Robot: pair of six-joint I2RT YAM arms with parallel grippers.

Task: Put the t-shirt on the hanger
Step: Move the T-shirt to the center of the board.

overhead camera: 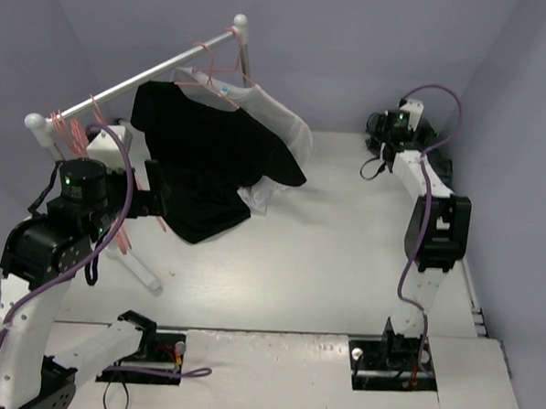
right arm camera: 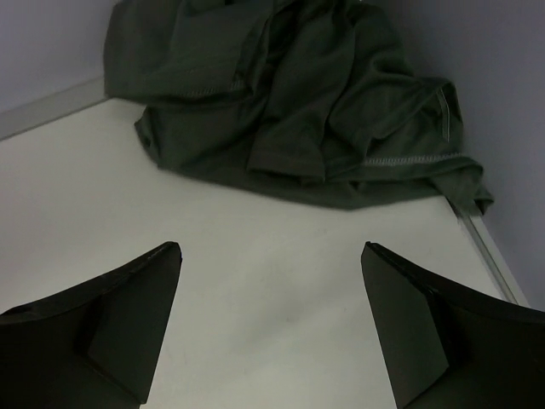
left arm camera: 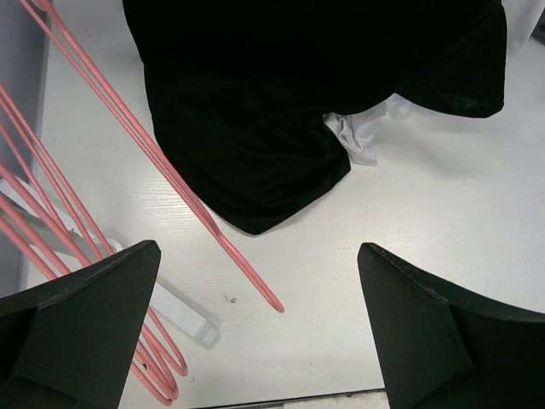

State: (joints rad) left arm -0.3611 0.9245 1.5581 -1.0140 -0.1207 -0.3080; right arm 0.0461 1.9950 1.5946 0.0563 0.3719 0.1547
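The t-shirt lies crumpled, dark grey-green, in the table's far right corner against the walls. My right gripper hovers just short of it, open, with only bare table between the fingers. Several pink wire hangers hang at the left of the left wrist view. One hanger slants down so that its lower corner ends between the fingers of my left gripper. That gripper is open and touches nothing. In the top view the left gripper sits beside the hangers on the rail.
A black shirt hangs from the white rail over a pale shirt, its hem resting on the table. The rack's white foot lies across the table's near left. The right arm stretches along the right wall.
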